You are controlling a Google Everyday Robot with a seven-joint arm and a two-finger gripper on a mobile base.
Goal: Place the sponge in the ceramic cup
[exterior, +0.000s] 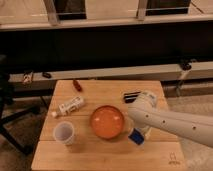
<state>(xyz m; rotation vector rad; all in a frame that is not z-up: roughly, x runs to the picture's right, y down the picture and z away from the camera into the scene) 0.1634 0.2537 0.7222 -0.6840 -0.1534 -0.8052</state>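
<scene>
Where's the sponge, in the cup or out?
Out. The sponge is at the tool beside the orange bowl; ceramic cup stands apart, empty.

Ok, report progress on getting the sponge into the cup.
Done: the end effector is at the small bright blue sponge, just right of the wide orange bowl. In hand: the grasp or already the carry; I cannot tell whether the sponge is secured. Left: getting it to the cup: the small white ceramic cup stands on the bowl's other side on the wooden table, without the sponge.
</scene>
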